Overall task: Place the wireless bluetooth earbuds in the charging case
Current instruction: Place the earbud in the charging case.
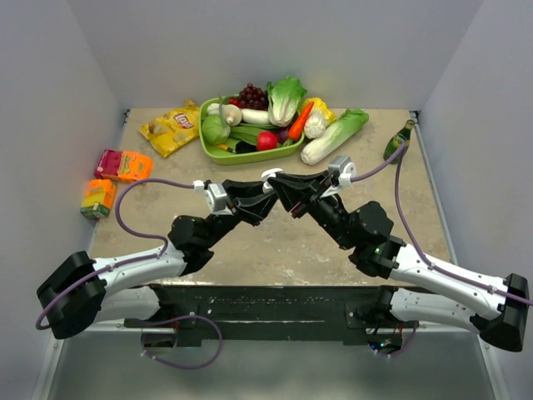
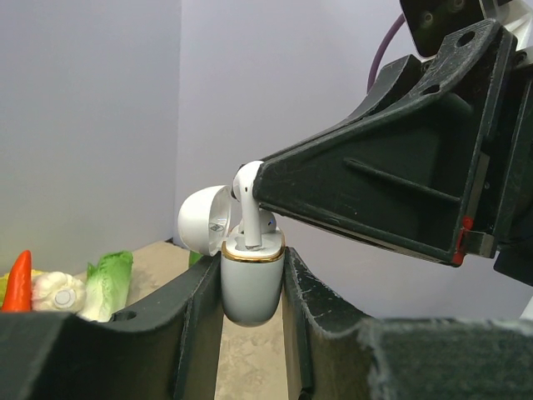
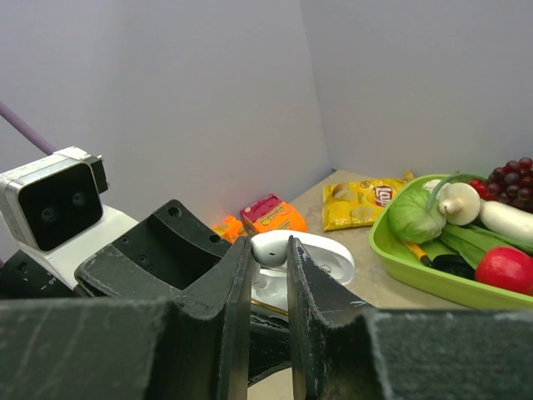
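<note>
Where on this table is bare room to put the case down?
Bare table lies at the right, between the bottle, the napa cabbage and the right arm, and in the near middle, between both arms. The far edge is crowded: green tray, chip bag.

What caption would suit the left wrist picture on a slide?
The left gripper holds the open charging case upright; right gripper grips an earbud, stem down, at its opening.

yellow chip bag (image 1: pixel 171 127) — red Lay's logo, pink-orange packet (image 3: pixel 275 215) — print too blurred to read
</note>
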### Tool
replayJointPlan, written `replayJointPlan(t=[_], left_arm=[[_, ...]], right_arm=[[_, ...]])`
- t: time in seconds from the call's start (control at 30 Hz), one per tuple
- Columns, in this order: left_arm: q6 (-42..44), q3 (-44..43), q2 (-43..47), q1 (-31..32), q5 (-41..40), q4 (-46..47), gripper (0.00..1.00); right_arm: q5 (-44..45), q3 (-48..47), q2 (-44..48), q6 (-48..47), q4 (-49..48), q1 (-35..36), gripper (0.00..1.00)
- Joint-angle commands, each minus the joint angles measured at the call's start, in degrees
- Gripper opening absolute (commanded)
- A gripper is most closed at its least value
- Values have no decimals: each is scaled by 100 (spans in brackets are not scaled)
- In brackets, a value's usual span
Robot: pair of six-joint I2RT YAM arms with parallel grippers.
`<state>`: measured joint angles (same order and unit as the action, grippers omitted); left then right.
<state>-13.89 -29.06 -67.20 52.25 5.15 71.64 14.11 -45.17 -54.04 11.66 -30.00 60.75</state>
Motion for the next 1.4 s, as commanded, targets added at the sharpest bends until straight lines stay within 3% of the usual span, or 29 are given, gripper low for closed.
replayJointPlan(t=[0.0, 1.37], left_arm=[[123, -205, 216, 5, -128, 1089, 0], [220, -206, 321, 13, -154, 1010, 0]], right_arm=[[268, -115, 78, -164, 424, 42, 0], [487, -142, -10, -234, 785, 262, 0]])
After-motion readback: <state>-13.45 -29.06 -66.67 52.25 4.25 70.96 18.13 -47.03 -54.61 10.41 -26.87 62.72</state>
